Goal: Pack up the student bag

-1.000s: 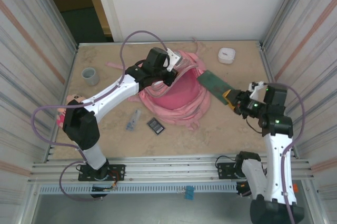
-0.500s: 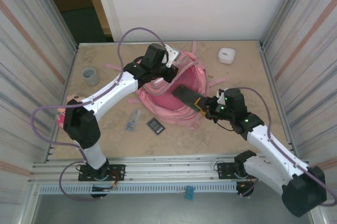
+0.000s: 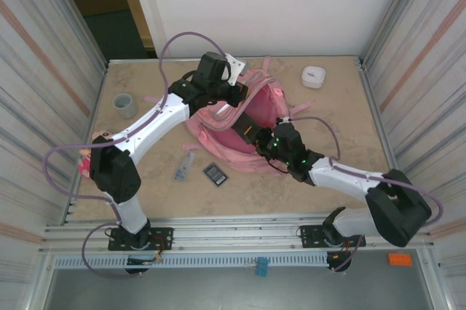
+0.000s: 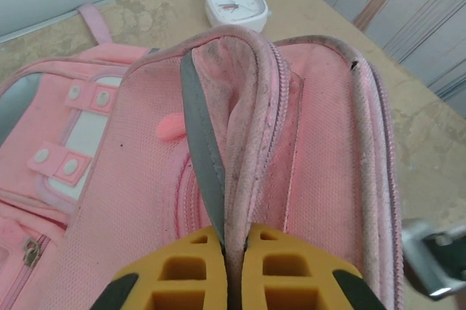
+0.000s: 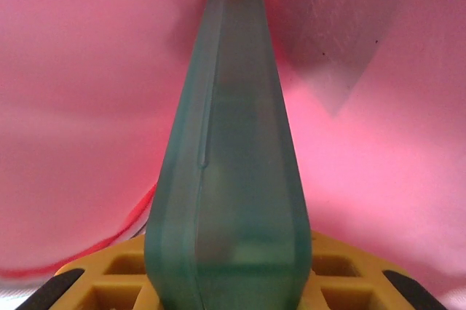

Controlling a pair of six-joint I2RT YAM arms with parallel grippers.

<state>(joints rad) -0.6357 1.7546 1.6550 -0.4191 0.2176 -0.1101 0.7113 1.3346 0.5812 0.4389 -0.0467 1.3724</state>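
Student bag (image 3: 271, 102): pink, lying mid-bench toward the far wall, with its mouth pulled open.
Left end effector (image 4: 233, 270): my fingers are pressed together on the grey-edged rim of the bag's mouth, holding it up.
Right end effector (image 5: 229, 270): clamped on a flat green case (image 5: 226, 142), whose far end is inside the bag's mouth.
Around, left: a grey cup (image 3: 124, 105) stands near the left wall, well apart from the bag.
Around, far right: a white clock (image 4: 237, 4) sits on the bench (image 3: 328, 106), beyond the bag.
Around, near side: a dark flat slab (image 3: 215, 174) and a small grey-blue item (image 3: 182, 168) lie just in front of the bag.
In the way: my left forearm crosses over the bag's left part, and my right wrist covers its near edge.
Hard to make out: the case's far tip is lost against blurred pink fabric, so I cannot tell how deep it reaches or what it rests on.
Change: a second ago my right arm stood at the bench's right side with the case clear of the bag. My left grip on the rim is unchanged.
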